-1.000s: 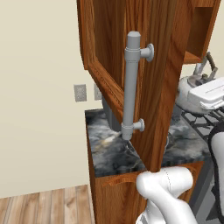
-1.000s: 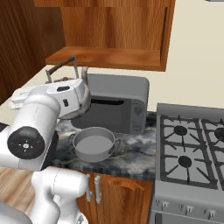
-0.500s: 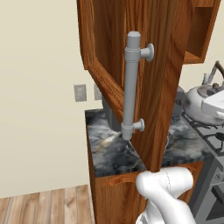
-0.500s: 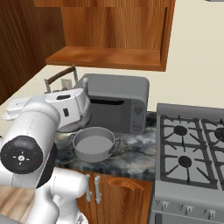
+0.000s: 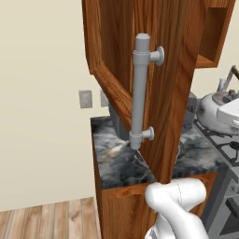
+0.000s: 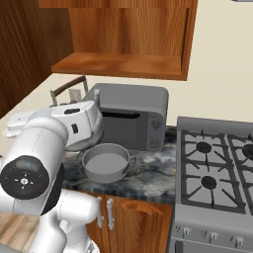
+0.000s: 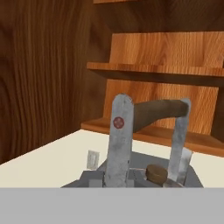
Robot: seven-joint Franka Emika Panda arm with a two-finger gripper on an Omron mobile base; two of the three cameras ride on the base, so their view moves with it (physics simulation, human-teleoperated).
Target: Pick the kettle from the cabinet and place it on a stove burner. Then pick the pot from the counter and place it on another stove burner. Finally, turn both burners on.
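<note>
The silvery-white kettle [image 5: 212,111] hangs in the air over the counter [image 5: 119,161], just right of the open cabinet door [image 5: 161,56]. My gripper [image 6: 74,101] is shut on a pale metal upright of its arched dark handle [image 7: 157,111], and the lid knob [image 7: 156,173] shows below it. From the right, the kettle's rounded body [image 6: 94,141] peeks out behind my white hand, a little above and left of the grey pot [image 6: 105,163]. The pot stands on the counter in front of the microwave. The stove [image 6: 217,197] with its black burners [image 6: 204,147] lies to the right.
The cabinet door's long grey bar handle [image 5: 140,91] stands close to the arm on the left. The grey microwave [image 6: 133,116] sits at the back of the counter under the cabinet's lower shelf [image 6: 118,64]. A wall outlet [image 5: 85,99] is on the beige wall.
The held kettle has sunk a little lower over the counter. My arm's elbow has swung closer to the right base camera. The pot and door have stayed put.
</note>
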